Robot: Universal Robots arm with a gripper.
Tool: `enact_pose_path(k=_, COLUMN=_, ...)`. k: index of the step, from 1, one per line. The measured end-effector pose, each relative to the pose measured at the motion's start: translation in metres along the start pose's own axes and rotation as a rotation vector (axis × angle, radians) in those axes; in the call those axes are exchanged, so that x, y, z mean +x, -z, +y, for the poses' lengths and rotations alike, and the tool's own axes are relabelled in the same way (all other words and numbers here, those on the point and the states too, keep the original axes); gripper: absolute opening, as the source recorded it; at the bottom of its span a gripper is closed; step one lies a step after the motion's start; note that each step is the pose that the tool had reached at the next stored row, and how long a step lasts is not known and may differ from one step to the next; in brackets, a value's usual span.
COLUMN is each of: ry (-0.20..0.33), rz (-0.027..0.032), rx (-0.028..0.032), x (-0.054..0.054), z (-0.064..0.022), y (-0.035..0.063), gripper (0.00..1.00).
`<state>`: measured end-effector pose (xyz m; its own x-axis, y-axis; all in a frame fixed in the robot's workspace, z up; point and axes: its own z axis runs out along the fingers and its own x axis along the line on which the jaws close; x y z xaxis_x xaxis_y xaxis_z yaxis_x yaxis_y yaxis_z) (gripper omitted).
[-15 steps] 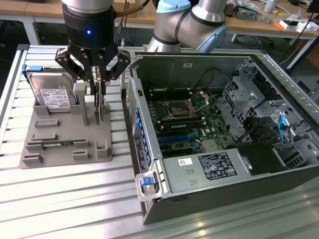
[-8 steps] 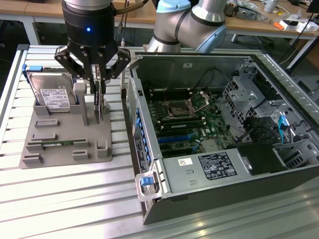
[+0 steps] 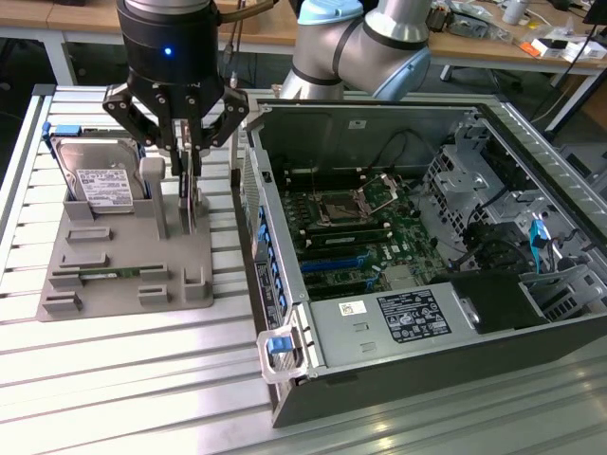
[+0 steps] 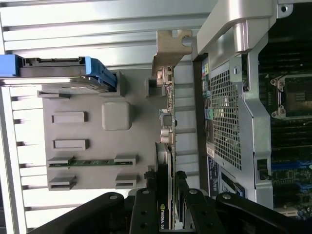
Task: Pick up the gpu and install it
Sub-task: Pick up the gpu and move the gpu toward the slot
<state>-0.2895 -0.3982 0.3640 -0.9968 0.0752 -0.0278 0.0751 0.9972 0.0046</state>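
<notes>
Two gripper (image 3: 191,156) fingers (image 4: 145,204) clamp the gpu (image 3: 193,199), a thin green circuit card w/ black shroud, standing on edge in the grey plastic holder tray (image 3: 123,280) right under the gripper. Wrist view adds its silver metal bracket (image 4: 170,48) at the end away from the fingers. Ext. view adds the open dark-grey metal pc case (image 3: 379,398) beside the gripper.

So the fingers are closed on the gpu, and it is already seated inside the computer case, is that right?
Not quite. The fingers are closed on the gpu, but it stands on edge at the grey holder tray, outside the computer case, as the exterior view shows.
</notes>
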Motion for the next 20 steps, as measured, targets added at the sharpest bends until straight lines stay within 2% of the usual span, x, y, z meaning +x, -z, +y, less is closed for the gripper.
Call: enact_pose_path(k=20, ry=0.000, rz=0.0000, rx=0.0000, x=0.000, z=0.0001, y=0.0128, gripper=0.26)
